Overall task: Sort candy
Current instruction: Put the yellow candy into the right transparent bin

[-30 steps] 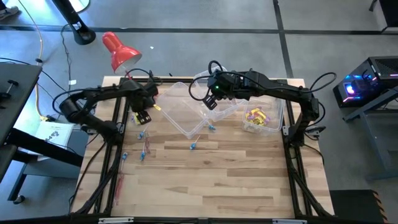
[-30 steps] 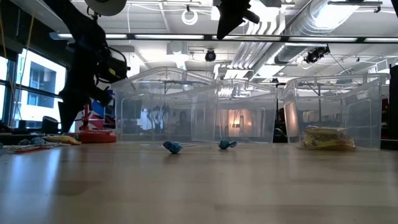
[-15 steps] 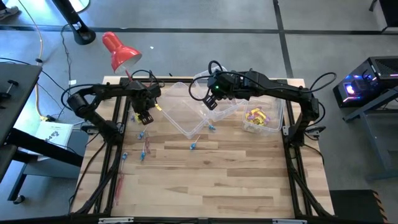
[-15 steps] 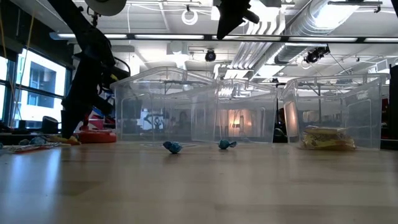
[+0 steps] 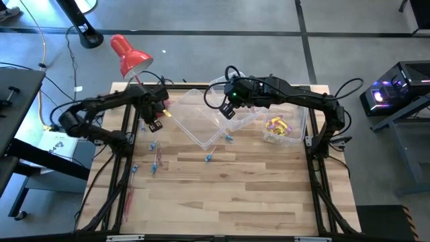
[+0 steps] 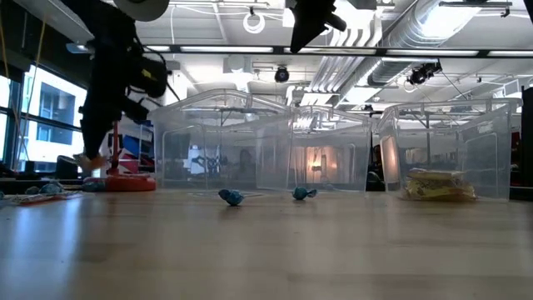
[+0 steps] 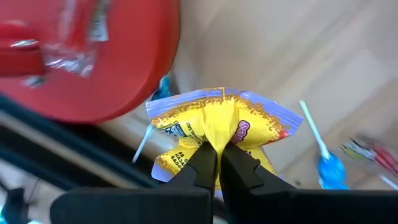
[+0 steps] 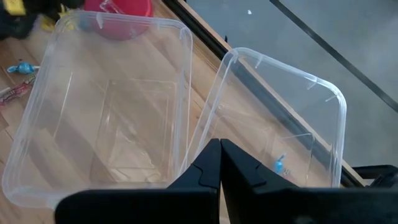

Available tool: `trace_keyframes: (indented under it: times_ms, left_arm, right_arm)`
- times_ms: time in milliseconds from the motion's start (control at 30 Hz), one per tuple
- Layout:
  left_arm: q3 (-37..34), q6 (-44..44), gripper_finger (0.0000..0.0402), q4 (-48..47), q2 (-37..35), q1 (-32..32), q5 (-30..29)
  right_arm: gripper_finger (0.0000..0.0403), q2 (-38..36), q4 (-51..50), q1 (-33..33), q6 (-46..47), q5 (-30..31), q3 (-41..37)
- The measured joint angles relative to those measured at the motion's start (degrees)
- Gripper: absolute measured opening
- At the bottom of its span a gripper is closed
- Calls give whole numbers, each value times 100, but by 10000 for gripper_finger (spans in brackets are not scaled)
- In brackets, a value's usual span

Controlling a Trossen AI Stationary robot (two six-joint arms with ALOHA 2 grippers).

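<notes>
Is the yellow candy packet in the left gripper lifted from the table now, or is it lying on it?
Lifted. The left gripper is shut on the yellow packet, pinching its middle, and the low view shows it above the table.

From the high view we look straight down on the whole desk (image 5: pixel 255 195) and both arms, while the low view sits at desk-top level and faces across the surface through the clear bins (image 6: pixel 275 142) into the room behind. The left wrist view looks closely past the left hand (image 7: pixel 219 163) at a yellow packet (image 7: pixel 221 127) and the red lamp base (image 7: pixel 87 56). The right wrist view looks from farther off past the right hand (image 8: pixel 219 163) down into two bins (the same ones both fixed views share).
</notes>
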Motion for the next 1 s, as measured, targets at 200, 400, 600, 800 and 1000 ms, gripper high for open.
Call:
trace_keyframes:
  times_ms: [200,400,600,800,1000]
  left_arm:
    - [537,-249,1,-664,-771,-130,39]
    - [1030,-794,0,-902,-1513,-581,738]
    - [1227,-1507,0,-1174,-1890,-1222,809]
    - [1196,-1972,0,-1125,-1844,-1665,1144]
    - [962,-2453,0,-1165,-1688,-1917,1346]
  right_arm:
    - [0,0,-81,0,-320,2,0]
    - [0,-11,-398,-42,-440,62,-2]
    - [0,-72,-411,-44,-381,83,-2]
    - [0,-70,-413,-44,-377,80,-4]
    - [0,-70,-420,-33,-336,9,-4]
